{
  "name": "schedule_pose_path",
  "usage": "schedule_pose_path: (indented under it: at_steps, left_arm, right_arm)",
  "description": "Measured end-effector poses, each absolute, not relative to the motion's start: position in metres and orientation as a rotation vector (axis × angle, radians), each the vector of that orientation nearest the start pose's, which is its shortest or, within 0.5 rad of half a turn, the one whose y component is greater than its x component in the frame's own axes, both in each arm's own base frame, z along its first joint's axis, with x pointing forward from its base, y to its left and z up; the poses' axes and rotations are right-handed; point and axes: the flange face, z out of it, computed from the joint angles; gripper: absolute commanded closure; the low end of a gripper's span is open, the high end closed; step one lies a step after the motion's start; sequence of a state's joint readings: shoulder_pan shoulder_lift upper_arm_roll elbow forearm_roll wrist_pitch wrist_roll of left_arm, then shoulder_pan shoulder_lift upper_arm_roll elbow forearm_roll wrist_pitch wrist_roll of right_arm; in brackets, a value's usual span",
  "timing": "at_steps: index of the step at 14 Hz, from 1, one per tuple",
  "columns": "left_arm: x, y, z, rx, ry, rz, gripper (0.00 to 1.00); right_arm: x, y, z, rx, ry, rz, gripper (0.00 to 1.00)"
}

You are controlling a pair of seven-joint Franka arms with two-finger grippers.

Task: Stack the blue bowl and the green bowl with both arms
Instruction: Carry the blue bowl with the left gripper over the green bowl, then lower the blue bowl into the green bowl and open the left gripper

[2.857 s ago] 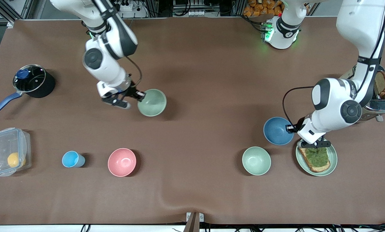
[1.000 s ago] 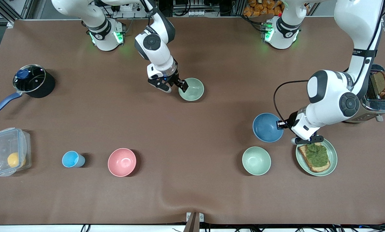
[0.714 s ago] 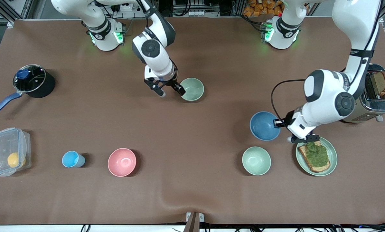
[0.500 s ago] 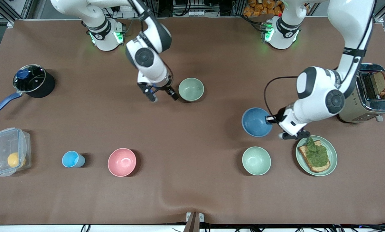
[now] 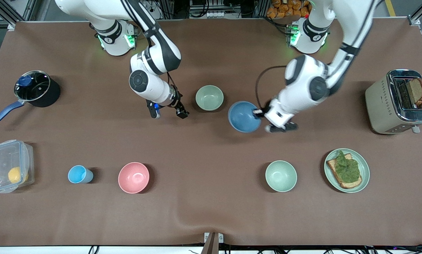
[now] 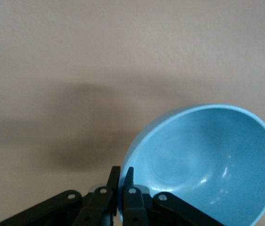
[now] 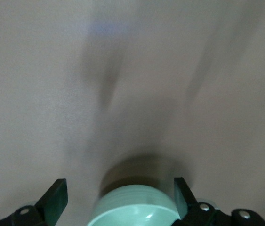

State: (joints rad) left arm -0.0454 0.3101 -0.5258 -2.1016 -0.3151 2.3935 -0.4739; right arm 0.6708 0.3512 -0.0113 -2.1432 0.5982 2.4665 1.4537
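The blue bowl (image 5: 244,117) hangs tilted over the bare table, beside the green bowl (image 5: 209,98) toward the left arm's end. My left gripper (image 5: 259,113) is shut on its rim. In the left wrist view the fingers (image 6: 128,181) pinch the rim of the blue bowl (image 6: 207,160). The green bowl stands upright on the table, free. My right gripper (image 5: 168,113) is open and empty over the table beside the green bowl, toward the right arm's end. In the right wrist view the green bowl (image 7: 137,209) shows between the spread fingers (image 7: 57,195).
A second green bowl (image 5: 281,175) and a green plate with toast (image 5: 347,170) sit nearer the camera. A pink bowl (image 5: 133,177), light-blue cup (image 5: 78,174), plastic box (image 5: 10,171) and pot (image 5: 36,88) are toward the right arm's end. A toaster (image 5: 398,102) is at the left arm's end.
My right gripper set the green bowl down mid-table, let go and drew back open. My left gripper carried the blue bowl from beside the plate toward the green bowl.
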Motion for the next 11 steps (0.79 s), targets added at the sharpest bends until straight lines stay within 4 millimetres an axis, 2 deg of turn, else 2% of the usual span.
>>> schedule_pose_path:
  at_steps: [2, 7, 9, 11]
  left_arm:
    - [0.467, -0.341, 0.289, -3.423, -0.249, 0.351, 1.0]
    - [0.421, -0.396, 0.268, -3.403, -0.236, 0.407, 1.0]
    - [0.407, -0.412, 0.257, -3.4, -0.228, 0.426, 1.0]
    - [0.401, -0.418, 0.252, -3.393, -0.227, 0.443, 1.0]
  right_arm:
    - [0.448, 0.35, 0.221, -2.34, 1.778, 0.471, 0.0]
    - [0.428, 0.373, 0.193, -2.279, 1.816, 0.436, 0.0]
    - [0.416, 0.383, 0.183, -2.283, 1.819, 0.435, 0.0]
    - [0.413, 0.383, 0.179, -2.286, 1.825, 0.439, 0.0]
